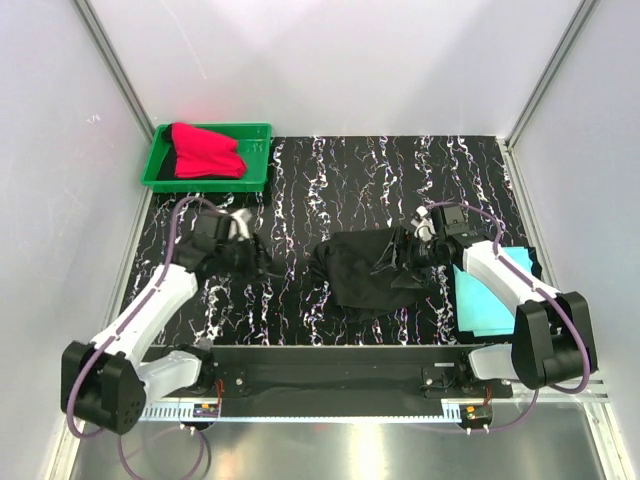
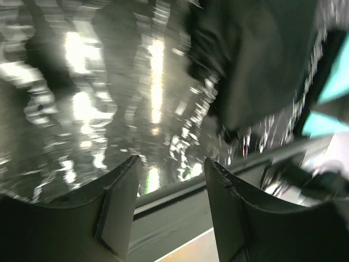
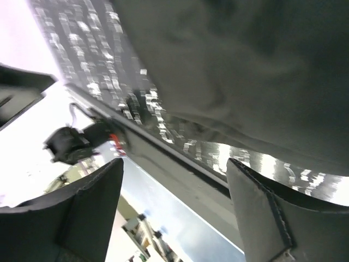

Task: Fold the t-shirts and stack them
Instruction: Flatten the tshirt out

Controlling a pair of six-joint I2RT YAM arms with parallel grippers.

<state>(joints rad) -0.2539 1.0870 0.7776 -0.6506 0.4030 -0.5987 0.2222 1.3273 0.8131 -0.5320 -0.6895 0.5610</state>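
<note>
Black marbled tabletop point(image 1: 300, 190) under both arms. Fingers of the left gripper point(image 2: 172, 164) stand apart, nothing between them, left of the black t-shirt point(image 1: 365, 272); the right gripper point(image 3: 174, 164) is spread and empty too, at that shirt's right edge. Risk: a one-sided pinch could drag the heap askew. Black shirt lies rumpled mid-table, turquoise t-shirt point(image 1: 495, 295) flat at right, red t-shirt point(image 1: 205, 152) in the green tray point(image 1: 258, 128).
</note>
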